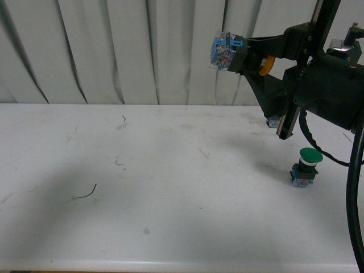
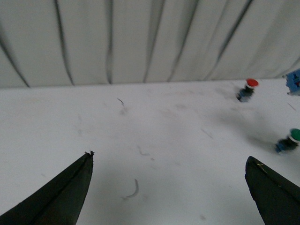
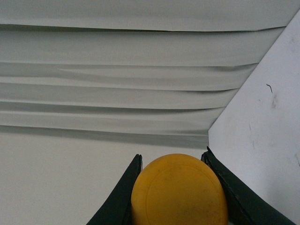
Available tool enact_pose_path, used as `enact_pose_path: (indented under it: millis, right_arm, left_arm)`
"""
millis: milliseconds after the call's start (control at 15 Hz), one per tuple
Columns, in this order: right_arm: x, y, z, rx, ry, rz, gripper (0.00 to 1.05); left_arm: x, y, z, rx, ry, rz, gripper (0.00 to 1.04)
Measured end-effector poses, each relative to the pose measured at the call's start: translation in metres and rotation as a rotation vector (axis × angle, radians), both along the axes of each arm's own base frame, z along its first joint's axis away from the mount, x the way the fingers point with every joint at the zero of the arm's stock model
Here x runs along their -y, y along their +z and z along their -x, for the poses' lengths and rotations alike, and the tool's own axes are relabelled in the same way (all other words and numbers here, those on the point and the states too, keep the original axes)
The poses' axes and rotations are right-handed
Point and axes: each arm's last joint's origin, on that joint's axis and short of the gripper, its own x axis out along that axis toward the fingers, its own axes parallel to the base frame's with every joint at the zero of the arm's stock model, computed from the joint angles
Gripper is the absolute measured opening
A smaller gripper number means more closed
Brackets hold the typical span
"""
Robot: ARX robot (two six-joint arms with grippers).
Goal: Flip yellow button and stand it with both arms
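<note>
My right gripper is shut on the yellow button and holds it high above the table's back right, lying sideways. Its blue-and-clear contact block points left and its yellow cap faces the wrist. In the right wrist view the yellow cap fills the space between the two black fingers. The block's blue corner shows at the edge of the left wrist view. My left gripper is open and empty, high over the white table, and is out of the front view.
A green-capped button stands on the white table at the right, also in the left wrist view. A red-capped button stands near the back edge. A thin wire scrap lies at the left. A white curtain hangs behind.
</note>
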Motion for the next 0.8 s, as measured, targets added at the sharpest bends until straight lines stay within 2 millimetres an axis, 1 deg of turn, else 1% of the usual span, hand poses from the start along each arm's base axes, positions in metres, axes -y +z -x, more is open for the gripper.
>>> enact_pose_path:
  millis: [67,134,201,334,401,535,602,669,803]
  right_arm:
    - [-0.002,0.000,0.000,0.002,0.003,0.003,0.35]
    - [-0.004,0.000,0.001,0.005,0.006,0.005,0.35]
    - [-0.006,0.000,0.002,0.006,0.013,0.008,0.35]
    - [-0.008,0.000,0.002,0.010,0.018,0.011,0.35]
    - [-0.009,0.000,0.002,0.009,0.019,0.012,0.35]
    - [-0.010,0.000,0.003,0.012,0.020,0.014,0.35]
    - [-0.011,0.000,0.003,0.014,0.023,0.018,0.35]
    - [-0.011,0.000,0.003,0.018,0.024,0.022,0.35]
    - [-0.012,0.001,0.003,0.020,0.024,0.023,0.35]
  left_arm:
    - [0.001,0.005,0.017,0.162,0.103,-0.034,0.88]
    - [-0.001,0.005,0.029,0.252,0.191,-0.038,0.77]
    - [-0.002,-0.003,0.037,0.271,0.230,-0.040,0.65]
    - [-0.003,-0.031,0.044,0.203,0.238,-0.049,0.41]
    - [-0.003,-0.039,0.048,0.194,0.237,-0.050,0.28]
    - [-0.003,-0.040,0.057,0.241,0.239,-0.044,0.05]
    - [-0.003,-0.045,0.059,0.238,0.239,-0.046,0.02]
    - [-0.003,-0.052,0.062,0.220,0.239,-0.050,0.02]
    - [-0.003,-0.055,0.063,0.212,0.238,-0.051,0.02]
